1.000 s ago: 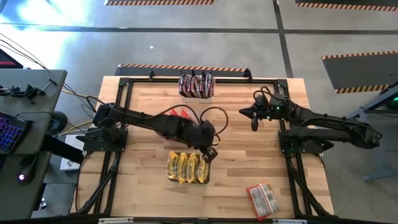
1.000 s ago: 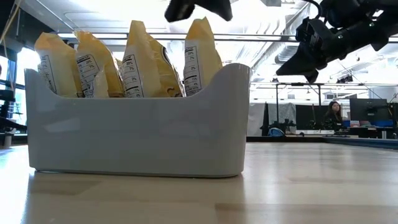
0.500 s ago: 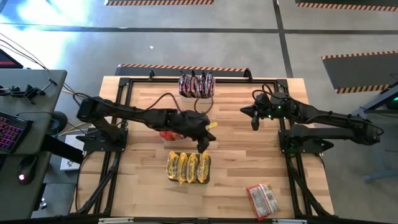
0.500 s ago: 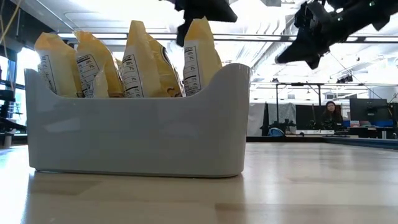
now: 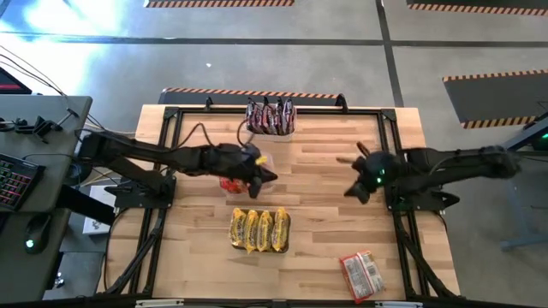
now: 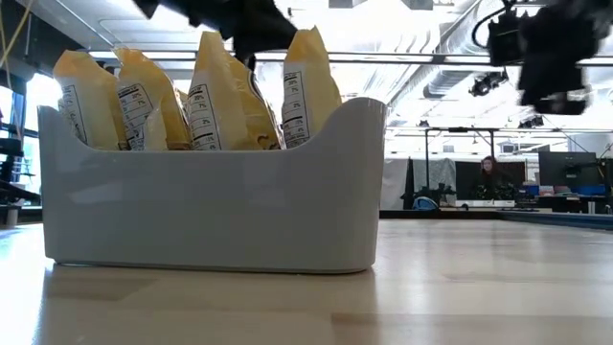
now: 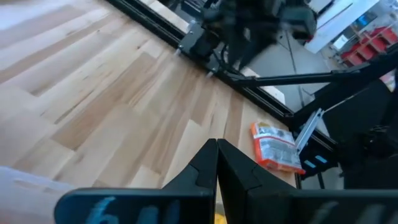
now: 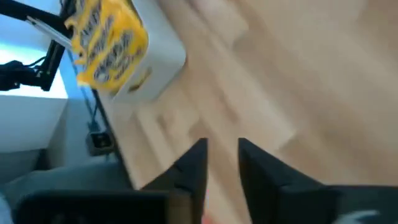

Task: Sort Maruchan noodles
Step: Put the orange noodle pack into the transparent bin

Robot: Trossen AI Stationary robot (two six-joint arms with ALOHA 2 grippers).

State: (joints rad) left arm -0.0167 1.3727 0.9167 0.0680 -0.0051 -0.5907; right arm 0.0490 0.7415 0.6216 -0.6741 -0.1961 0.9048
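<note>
Yellow packets [image 5: 259,230]: standing in a white tub [image 6: 211,211] at table centre, near side.
Maroon packets [image 5: 271,116]: in a tub at the far edge.
Red packets [image 5: 360,274]: lying loose, near right.
Left gripper [image 7: 217,163]: jaws pressed together, empty, above a red-filled tub [image 5: 229,183].
Right gripper [image 8: 222,163]: jaws narrowly parted, empty, right of centre.

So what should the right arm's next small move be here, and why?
Probably swing the right tool toward the loose red packets at the front right of the table: they alone lie outside a tub, and that tool is empty, slightly open and nearer than the shut left tool.
</note>
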